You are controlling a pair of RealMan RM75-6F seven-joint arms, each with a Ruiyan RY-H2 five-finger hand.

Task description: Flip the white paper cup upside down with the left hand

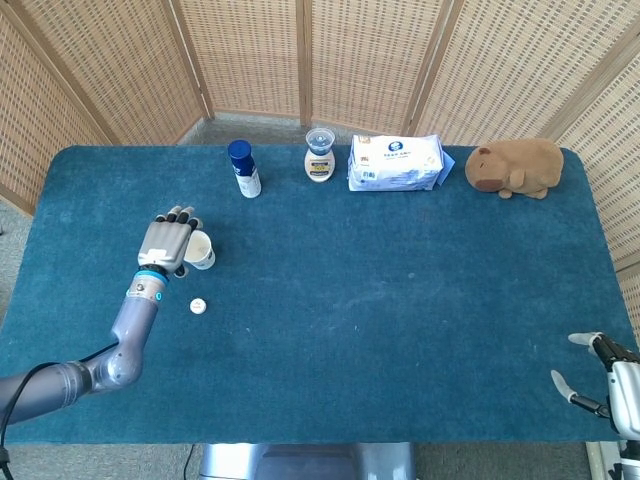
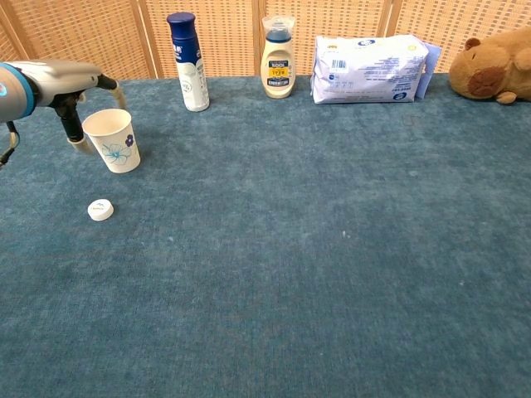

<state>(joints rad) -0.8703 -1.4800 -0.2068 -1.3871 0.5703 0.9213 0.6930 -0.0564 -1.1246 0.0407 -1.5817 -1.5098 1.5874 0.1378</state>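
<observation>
The white paper cup (image 2: pixel 113 139) with a blue flower print stands upright, mouth up, on the blue table at the left; the head view shows the cup (image 1: pixel 202 250) too. My left hand (image 1: pixel 166 243) is right beside the cup's left side with fingers spread around it; in the chest view the left hand (image 2: pixel 68 89) has its thumb at the cup's left wall and a finger past the rim. Whether the fingers touch the cup is unclear. My right hand (image 1: pixel 600 372) shows at the bottom right corner of the head view, fingers apart, holding nothing.
A small white cap (image 2: pixel 100 210) lies just in front of the cup. Along the far edge stand a blue-capped bottle (image 2: pixel 187 61), a cream lotion bottle (image 2: pixel 278 58), a wipes pack (image 2: pixel 369 57) and a brown plush toy (image 2: pixel 494 65).
</observation>
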